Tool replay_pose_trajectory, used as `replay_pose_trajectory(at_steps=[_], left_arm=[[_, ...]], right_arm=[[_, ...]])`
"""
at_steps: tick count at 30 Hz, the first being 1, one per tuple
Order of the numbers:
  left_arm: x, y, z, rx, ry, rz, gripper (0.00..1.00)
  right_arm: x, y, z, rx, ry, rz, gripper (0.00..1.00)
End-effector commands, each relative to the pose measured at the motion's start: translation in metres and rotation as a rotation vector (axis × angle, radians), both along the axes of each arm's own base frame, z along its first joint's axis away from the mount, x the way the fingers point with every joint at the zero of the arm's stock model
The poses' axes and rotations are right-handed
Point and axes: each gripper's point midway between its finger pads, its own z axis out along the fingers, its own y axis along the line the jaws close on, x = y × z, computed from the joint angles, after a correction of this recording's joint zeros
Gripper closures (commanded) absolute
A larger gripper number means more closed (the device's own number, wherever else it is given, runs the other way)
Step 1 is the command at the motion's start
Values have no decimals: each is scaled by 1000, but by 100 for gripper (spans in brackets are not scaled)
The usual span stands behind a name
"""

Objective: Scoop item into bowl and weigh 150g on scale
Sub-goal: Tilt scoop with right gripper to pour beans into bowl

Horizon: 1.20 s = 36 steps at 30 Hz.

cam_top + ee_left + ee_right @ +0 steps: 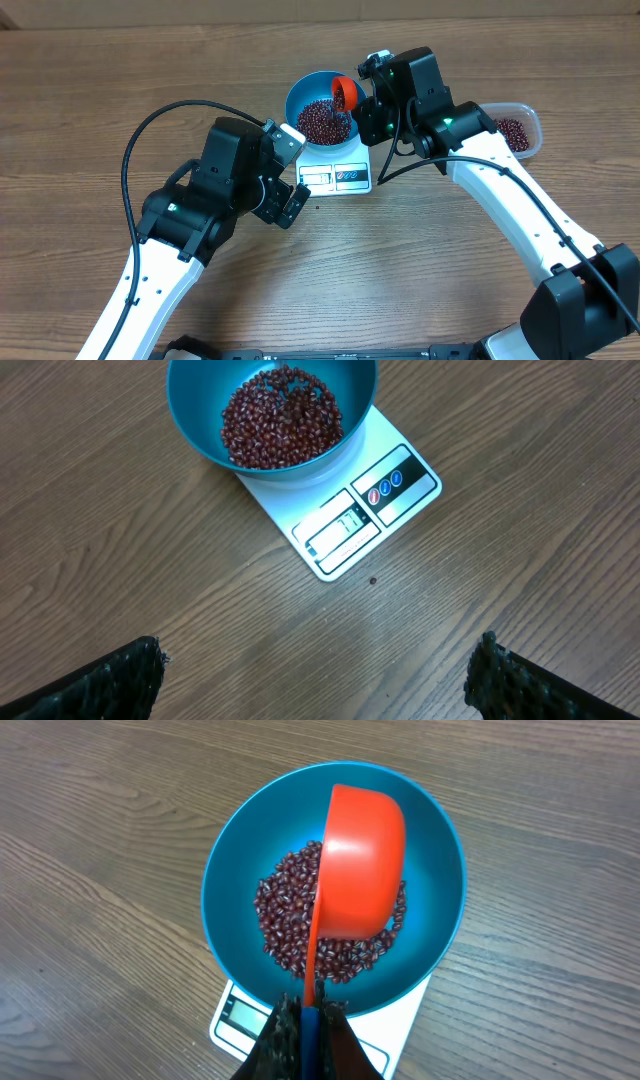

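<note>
Right gripper (pixel 308 1025) clamped on orange scoop (pixel 360 860) handle, over blue bowl (pixel 225 880).
Scoop tipped mouth down; beans (pixel 285 915) heaped in bowl on white scale (pixel 345 525). Left gripper (pixel 315 665) wide open, near scale.

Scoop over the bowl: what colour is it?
Orange-red; the scoop shows best in the right wrist view.

Bright-blue bowl (pixel 225 890); dark red-brown beans (pixel 285 910); orange scoop (pixel 362 860) (white scale (pixel 345 525)); brown wood-grain table (pixel 120 560)

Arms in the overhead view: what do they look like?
The left arm and right arm have white links and bulky black joints with small green lights. Black cables loop alongside. The left tool has black, textured fingers.
</note>
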Motion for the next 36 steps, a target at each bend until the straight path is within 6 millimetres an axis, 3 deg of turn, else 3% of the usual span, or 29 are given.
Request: replay_pose_trajectory(at_steps=[1, 8, 19, 29, 36], left_arm=[[2, -2, 13, -19, -33, -17, 0], [2, -2, 13, -19, -33, -17, 0], [2, -2, 13, -19, -33, -17, 0], [2, -2, 13, -19, -33, -17, 0], [2, -2, 13, -19, -33, -17, 0]], right_arm=[[2, 0, 40, 17, -101, 1, 96], [0, 2, 40, -42, -131, 27, 96], [-4, 6, 38, -312, -260, 29, 96], [-4, 6, 38, -326, -269, 35, 96], [-12, 24, 41, -427, -354, 172, 96]])
